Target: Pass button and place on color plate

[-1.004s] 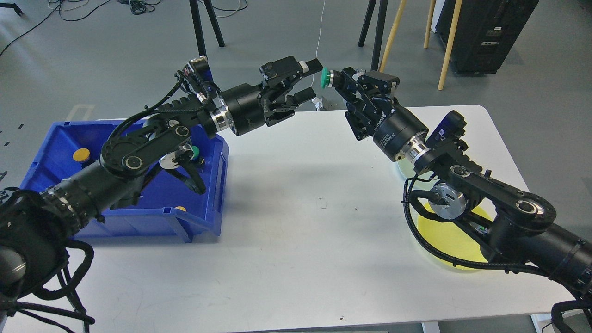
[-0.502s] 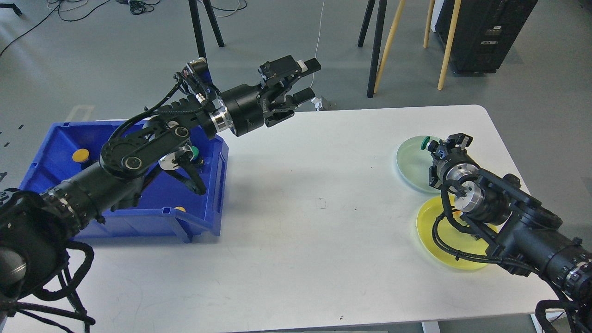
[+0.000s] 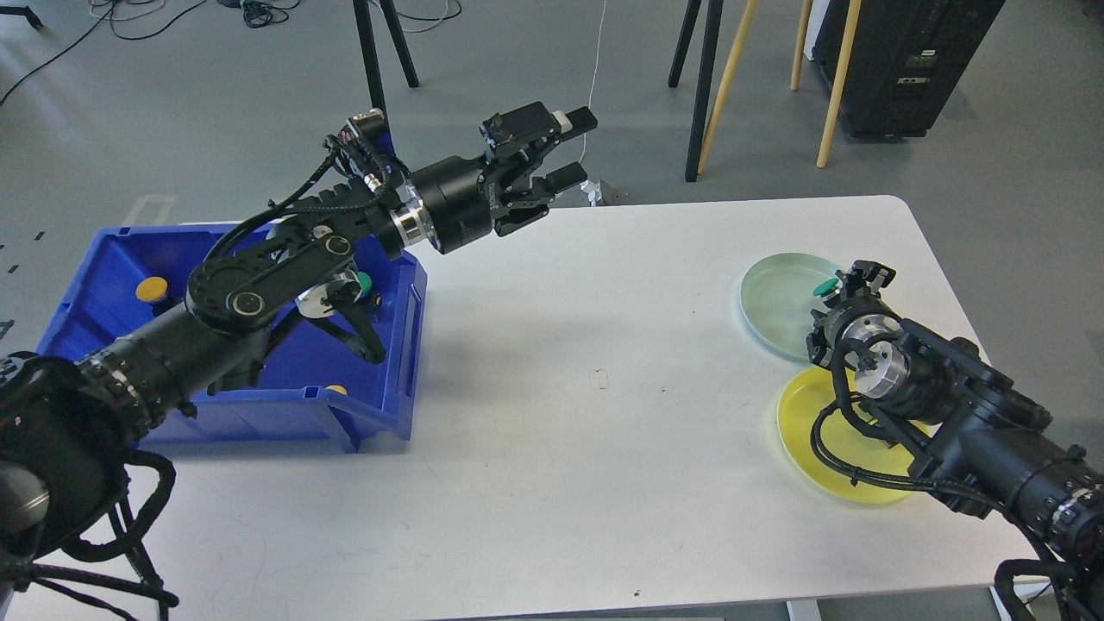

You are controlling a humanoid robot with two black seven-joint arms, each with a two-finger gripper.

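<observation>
Green button: lies over the right side of the pale green plate, right at the tip of the right gripper.
Handling (judgement): small, rigid plastic push button, light, with a smooth domed cap likely to slip. Best held across the body under the cap, not on the dome. Not fragile, but could roll or tip on its cap if let go from a height.
Right gripper: seen end-on and dark, low over the plate's right edge. Fingers cannot be told apart, so I cannot tell whether it pinches the button or has let go.
Pale green plate: flat on the table, far right; colour matches the button.
Yellow plate: just in front of the green plate, partly under the right arm and its cables. Nothing seen on the visible part.
Left gripper: raised past the table's far edge, fingers spread, nothing between them.
Blue bin: left end of the table, under the left arm. Holds a yellow button and another green button.
White table: bare in the middle.
Stage (judgement): pass done; placing on the matching plate, release not confirmed.
</observation>
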